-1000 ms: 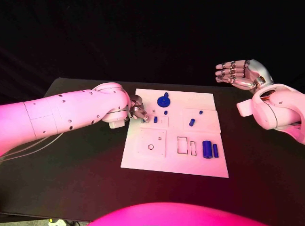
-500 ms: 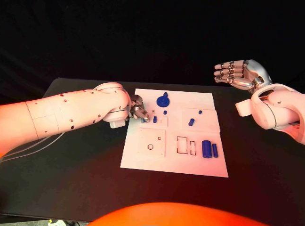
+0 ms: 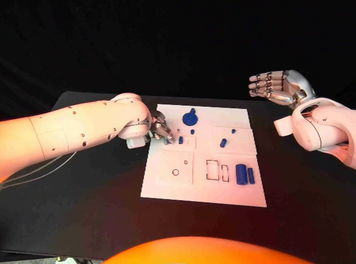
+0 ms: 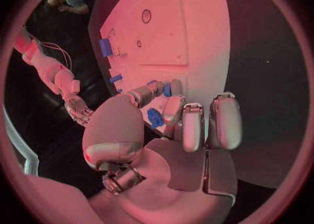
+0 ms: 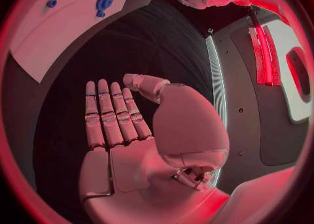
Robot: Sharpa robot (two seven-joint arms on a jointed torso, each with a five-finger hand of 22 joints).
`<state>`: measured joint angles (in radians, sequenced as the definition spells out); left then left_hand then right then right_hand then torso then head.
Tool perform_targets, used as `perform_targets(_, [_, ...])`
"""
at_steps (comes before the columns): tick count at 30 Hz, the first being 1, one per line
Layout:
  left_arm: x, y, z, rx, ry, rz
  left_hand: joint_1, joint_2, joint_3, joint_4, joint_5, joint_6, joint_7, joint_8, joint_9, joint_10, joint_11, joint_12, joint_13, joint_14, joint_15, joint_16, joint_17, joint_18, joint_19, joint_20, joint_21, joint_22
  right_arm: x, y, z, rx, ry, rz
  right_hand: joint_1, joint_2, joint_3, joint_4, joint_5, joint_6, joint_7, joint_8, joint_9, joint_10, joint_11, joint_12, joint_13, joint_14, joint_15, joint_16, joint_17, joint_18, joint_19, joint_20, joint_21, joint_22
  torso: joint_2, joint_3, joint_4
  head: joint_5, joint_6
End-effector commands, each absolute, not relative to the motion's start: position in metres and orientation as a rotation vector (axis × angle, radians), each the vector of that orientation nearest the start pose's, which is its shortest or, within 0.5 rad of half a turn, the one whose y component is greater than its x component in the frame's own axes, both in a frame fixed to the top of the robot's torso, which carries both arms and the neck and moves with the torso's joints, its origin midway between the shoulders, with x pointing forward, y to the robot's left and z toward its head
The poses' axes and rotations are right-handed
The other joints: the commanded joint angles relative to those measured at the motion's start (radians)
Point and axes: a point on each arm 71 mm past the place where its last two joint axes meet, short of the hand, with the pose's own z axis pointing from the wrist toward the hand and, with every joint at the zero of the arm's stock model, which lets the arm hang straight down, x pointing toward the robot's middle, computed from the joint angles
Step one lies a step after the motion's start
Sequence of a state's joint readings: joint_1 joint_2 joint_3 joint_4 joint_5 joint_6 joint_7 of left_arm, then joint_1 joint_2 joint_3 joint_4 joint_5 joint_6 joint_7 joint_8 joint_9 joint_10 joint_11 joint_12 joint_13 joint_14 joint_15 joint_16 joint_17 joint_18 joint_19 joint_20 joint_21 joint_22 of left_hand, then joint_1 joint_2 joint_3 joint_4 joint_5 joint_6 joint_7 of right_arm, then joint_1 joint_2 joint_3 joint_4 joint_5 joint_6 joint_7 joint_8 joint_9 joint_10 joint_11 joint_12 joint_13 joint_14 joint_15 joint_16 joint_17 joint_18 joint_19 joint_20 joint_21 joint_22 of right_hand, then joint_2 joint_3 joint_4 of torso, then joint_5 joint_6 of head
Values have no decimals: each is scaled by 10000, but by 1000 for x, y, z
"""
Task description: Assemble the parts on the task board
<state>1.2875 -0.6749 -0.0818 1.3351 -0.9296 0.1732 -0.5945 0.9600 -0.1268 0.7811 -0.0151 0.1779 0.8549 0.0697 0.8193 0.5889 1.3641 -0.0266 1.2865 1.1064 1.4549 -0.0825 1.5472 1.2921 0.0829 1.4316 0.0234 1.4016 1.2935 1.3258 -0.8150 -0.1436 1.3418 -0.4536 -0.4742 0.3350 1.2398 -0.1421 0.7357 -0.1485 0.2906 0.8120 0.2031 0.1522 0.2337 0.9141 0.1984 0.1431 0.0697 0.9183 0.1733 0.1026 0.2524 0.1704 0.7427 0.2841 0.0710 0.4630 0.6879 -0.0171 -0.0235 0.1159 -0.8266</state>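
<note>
At the frame's centre, the task board (image 3: 203, 179) is lying flat, blue parts (image 3: 242, 174) scattered across it. The left hand (image 3: 161, 131) is hovering over its upper-left corner, fingers curled; whether it is holding anything, I cannot tell. At upper right, the right hand (image 3: 278, 87) is hanging off the board, fingers side by side, holding nothing.

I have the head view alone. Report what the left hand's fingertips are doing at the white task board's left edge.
Observer: The left wrist view shows the left hand curled over the white task board, with a small blue piece showing between its thumb and a finger. I cannot tell whether the piece is pinched or lies on the board behind them.
Operator: Now check the right hand's palm.
Observer: The right wrist view shows the right hand with its fingers straight, side by side, and nothing in the palm.
</note>
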Motion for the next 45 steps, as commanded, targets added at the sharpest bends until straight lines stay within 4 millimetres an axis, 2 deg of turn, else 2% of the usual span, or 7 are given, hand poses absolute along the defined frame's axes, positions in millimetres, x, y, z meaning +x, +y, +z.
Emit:
perform_targets(1, [512,187,-219,-2990,24198,-3716,111,340,1381,-179,417,548,-441,358,396,421,-163,66,98,1095,-74,111,2535,-288,238,-3,108,883,530,-252,-153,6205,13964,11125,-24,136,61,27,204,105,369,-149,-79,-222,81,-133,-74,-46,48,-161,-75,88,-9,18,-98,-68,-3,-1,14,-3,4])
perform_targets(5, [514,188,-219,-3098,24183,-3684,102,375,1361,-167,373,528,-430,349,382,401,-156,40,65,1088,-74,99,2512,-280,218,-6,84,856,530,-252,-153,6202,13978,11138,-22,136,59,25,205,107,370,-150,-80,-230,84,-139,-74,-52,50,-167,-84,87,-7,18,-98,-87,3,0,17,-2,0])
perform_targets(10, [516,189,-219,-3265,24024,-3574,34,557,1219,-56,38,390,-387,352,337,263,-122,-111,-165,1055,-60,38,2387,-264,171,-3,30,799,530,-252,-153,6201,13997,11150,-20,137,56,23,205,108,372,-153,-82,-240,87,-148,-74,-60,54,-175,-95,85,-6,19,-98,-112,-3,1,12,5,11])
perform_targets(13, [517,190,-218,-3281,23956,-3516,24,581,1195,-38,-32,368,-382,360,334,245,-117,-127,-191,1053,-56,34,2379,-261,162,-1,19,787,530,-251,-153,6201,14006,11154,-18,139,53,20,207,111,374,-155,-84,-251,90,-157,-74,-69,58,-183,-107,83,-5,20,-98,-139,-4,1,10,6,12])
perform_targets(32, [522,187,-218,-2899,24249,-3158,-20,542,1095,-58,-103,402,-394,409,323,339,-120,31,46,1085,-50,95,2500,-275,190,7,60,838,530,-249,-155,6187,14097,11229,-10,139,44,9,209,115,379,-164,-91,-283,100,-183,-73,-103,71,-212,-148,74,-13,24,-101,-230,-5,7,14,17,-2])
perform_targets(45, [525,187,-218,-3077,24156,-3047,-419,595,441,461,-253,502,-425,417,190,355,-136,72,93,1087,-57,103,2512,-274,186,8,60,845,530,-249,-156,6198,14168,11252,-9,139,41,7,211,116,382,-166,-93,-288,101,-188,-72,-111,74,-219,-159,72,-17,25,-102,-254,-1,-1,4,33,12])
